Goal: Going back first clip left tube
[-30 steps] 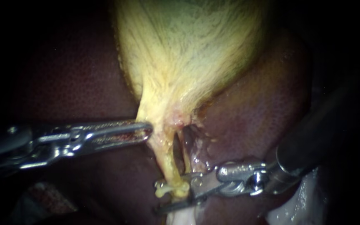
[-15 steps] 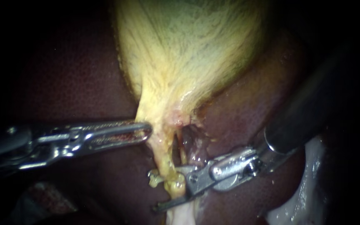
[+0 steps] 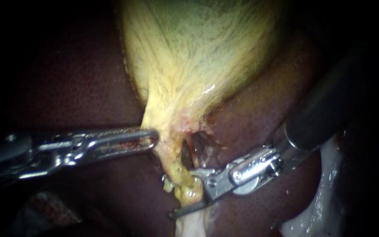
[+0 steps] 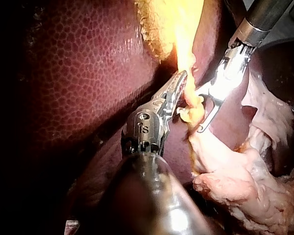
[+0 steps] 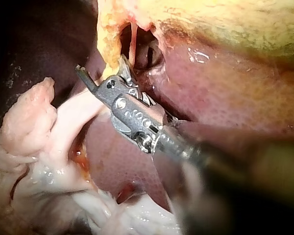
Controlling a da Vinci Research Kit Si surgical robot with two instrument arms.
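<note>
Open jaws of the right instrument [image 3: 183,194] straddle the left tube [image 3: 172,163]
The tube's yellow lower end lies between the parted jaws, one above it and one below, just under the neck of the gallbladder [image 3: 198,57] and over the dark liver [image 3: 264,114]. The left instrument [image 3: 152,138] has its jaws clamped on the edge of the gallbladder's neck

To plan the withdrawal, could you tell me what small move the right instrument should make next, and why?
Probably draw the right instrument straight back along its shaft with its jaws left open. They stand open astride the left tube, one jaw on each side, so closing them or swinging sideways could drag the tube.
</note>
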